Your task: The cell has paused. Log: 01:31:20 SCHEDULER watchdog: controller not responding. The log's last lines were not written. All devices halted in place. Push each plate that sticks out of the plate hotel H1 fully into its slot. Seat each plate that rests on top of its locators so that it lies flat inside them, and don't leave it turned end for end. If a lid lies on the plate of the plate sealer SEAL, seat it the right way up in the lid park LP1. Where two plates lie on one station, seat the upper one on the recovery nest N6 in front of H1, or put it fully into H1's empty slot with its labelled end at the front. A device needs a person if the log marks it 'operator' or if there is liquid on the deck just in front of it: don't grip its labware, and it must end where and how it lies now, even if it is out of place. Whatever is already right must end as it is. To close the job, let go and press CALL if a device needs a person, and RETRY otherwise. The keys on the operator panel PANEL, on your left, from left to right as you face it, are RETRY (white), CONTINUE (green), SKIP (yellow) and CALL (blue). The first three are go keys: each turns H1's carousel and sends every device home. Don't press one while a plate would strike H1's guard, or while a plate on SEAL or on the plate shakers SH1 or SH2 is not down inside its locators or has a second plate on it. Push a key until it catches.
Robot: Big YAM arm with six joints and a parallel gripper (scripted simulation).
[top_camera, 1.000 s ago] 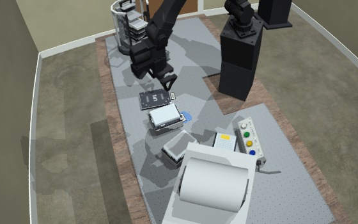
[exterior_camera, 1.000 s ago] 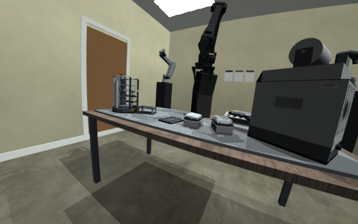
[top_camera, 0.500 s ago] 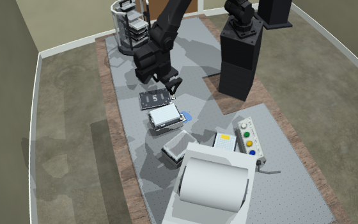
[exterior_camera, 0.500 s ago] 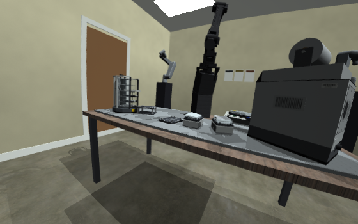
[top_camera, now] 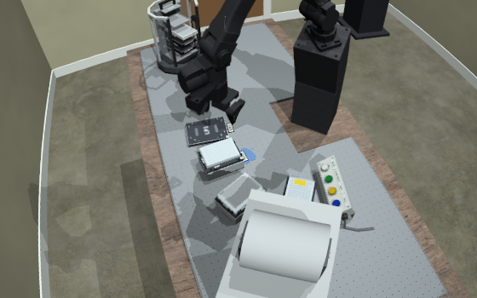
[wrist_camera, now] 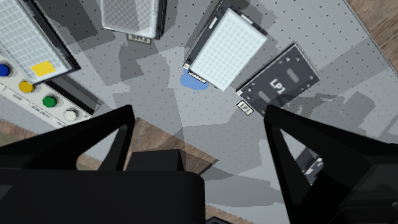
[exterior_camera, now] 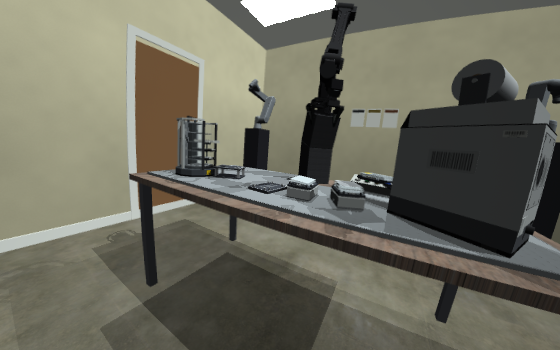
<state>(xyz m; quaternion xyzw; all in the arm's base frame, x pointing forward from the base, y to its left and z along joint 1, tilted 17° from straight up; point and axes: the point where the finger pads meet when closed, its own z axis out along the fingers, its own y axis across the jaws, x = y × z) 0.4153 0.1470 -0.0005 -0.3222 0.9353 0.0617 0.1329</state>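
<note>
My gripper [top_camera: 220, 107] is open and empty, well above the deck between the plate hotel H1 [top_camera: 174, 34] and the black lid park LP1 [top_camera: 207, 130]. In the wrist view beyond my right finger lies LP1 [wrist_camera: 278, 84], which has nothing on it. Beside it a shaker carries a white plate [top_camera: 220, 153], also in the wrist view [wrist_camera: 225, 48]. A blue puddle [top_camera: 247, 155] lies on the deck against that shaker and shows in the wrist view [wrist_camera: 194, 81]. A second shaker carries a greyer plate [top_camera: 239, 195]. A plate with a yellow label [top_camera: 300, 188] lies at the sealer SEAL [top_camera: 284, 247].
The operator panel PANEL [top_camera: 334, 185] stands right of the sealer, with white [wrist_camera: 70, 115], green [wrist_camera: 49, 101], yellow [wrist_camera: 26, 86] and blue [wrist_camera: 4, 70] keys. The arm's black base column [top_camera: 318, 81] stands at the back right. Light plates show at H1's open side.
</note>
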